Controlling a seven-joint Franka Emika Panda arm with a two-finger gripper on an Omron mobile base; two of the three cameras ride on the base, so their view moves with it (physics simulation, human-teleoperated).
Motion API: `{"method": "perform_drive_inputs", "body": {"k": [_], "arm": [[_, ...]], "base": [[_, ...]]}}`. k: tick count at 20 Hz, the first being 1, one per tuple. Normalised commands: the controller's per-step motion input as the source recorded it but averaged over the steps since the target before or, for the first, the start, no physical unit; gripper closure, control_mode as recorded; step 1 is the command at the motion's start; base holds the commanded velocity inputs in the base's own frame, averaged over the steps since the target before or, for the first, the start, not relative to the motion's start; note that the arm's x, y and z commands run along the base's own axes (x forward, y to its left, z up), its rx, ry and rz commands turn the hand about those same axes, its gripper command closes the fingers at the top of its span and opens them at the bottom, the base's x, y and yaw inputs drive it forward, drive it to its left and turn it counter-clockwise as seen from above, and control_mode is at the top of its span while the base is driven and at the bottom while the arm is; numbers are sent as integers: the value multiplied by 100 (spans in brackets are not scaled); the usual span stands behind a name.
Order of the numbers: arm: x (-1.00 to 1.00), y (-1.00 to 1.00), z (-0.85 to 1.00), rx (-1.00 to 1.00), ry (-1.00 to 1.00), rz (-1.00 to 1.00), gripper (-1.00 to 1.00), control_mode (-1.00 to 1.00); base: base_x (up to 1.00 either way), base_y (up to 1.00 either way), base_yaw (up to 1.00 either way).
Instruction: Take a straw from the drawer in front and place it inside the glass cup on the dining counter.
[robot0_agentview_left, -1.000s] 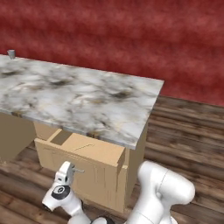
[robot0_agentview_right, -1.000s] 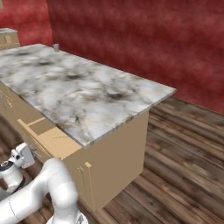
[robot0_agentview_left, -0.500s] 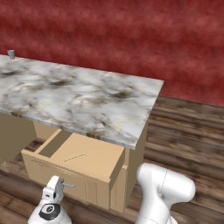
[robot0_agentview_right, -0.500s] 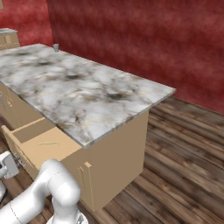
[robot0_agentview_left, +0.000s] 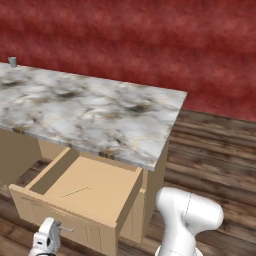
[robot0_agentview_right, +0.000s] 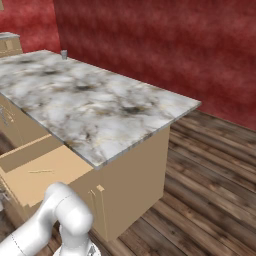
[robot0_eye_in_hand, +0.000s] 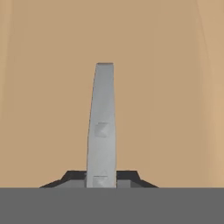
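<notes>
at the far left of the left base view the cup (robot0_agentview_left: 12, 61) stands on the far corner of the counter (robot0_agentview_left: 95, 112), well apart from everything else; in the right base view it is the small grey thing (robot0_agentview_right: 64, 54) near the back edge. nothing is in it.

lower left, the drawer (robot0_agentview_left: 107, 202) now stands pulled well out from under the counter. a second ago it was only a little way open, half a second ago about halfway, so the pull is nearly or fully done. the straw (robot0_agentview_left: 76, 191) lies flat on the drawer floor, near the middle, slanted, touching nothing else. from the right side it shows as a thin pale line (robot0_agentview_right: 41, 171) on the tan floor.

below the drawer front, the gripper (robot0_agentview_left: 62, 229) is at the handle (robot0_agentview_left: 65, 229), having backed away with the drawer over the last second. in the hand view the grey bar (robot0_eye_in_hand: 101, 127) rises between the dark tips against the tan front. the jaws look narrow and seem to be around the bar, though i cannot tell whether they truly pinch it.

my reading: the opening step is about over. what is left is to let go, rise over the drawer, and take the straw, which is thin and lies flat, so a slip is likely.
</notes>
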Motion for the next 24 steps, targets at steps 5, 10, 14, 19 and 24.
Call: {"method": "perform_drive_inputs", "body": {"k": [5,10,14,19,24], "arm": [[-38,70,5,0,10,0,-100,-100],[-21,34,12,9,22,-2,-100,-100],[-31,35,16,19,32,-1,-100,-100],[-56,38,36,26,30,0,-100,-100],[-52,13,96,25,15,0,-100,-100]], "base": [[0,0,0],[0,0,0],[0,0,0],[0,0,0],[0,0,0]]}}
